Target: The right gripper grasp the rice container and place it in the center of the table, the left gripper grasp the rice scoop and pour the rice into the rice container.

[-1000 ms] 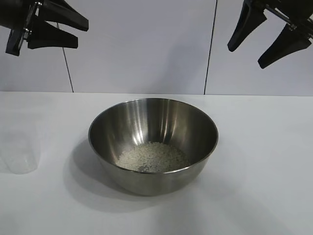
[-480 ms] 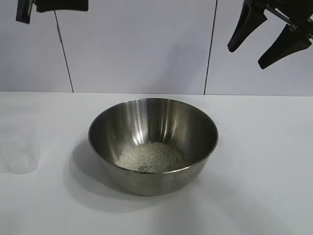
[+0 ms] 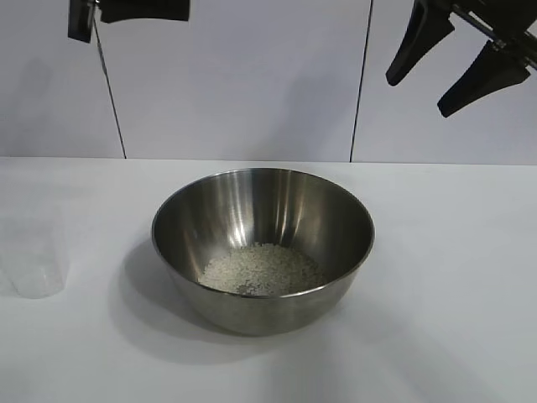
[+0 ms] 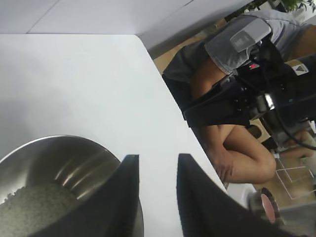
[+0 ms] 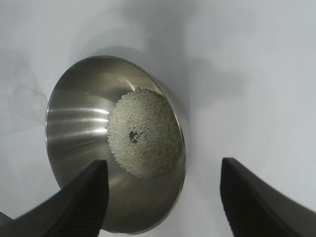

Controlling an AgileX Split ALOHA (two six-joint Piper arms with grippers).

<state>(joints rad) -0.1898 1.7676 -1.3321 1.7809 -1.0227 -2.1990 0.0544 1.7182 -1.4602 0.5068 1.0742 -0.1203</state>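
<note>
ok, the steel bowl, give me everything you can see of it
The bowl is round, wide and deep, of shiny brushed steel with a thin rim and streaky reflections inside. It stands upright on the white table, about mid-table, casting a soft shadow toward the exterior view's left. A low heap of white rice covers its bottom, with a small bare patch showing in the right wrist view. Nothing but the table and rice touches it; both claws are clear of it.

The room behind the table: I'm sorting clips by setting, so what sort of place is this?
Probably a lab or workshop test bench, not a kitchen. A plain white table stands against bare wall panels, and the left wrist view shows a seated person beside cabled equipment.
</note>
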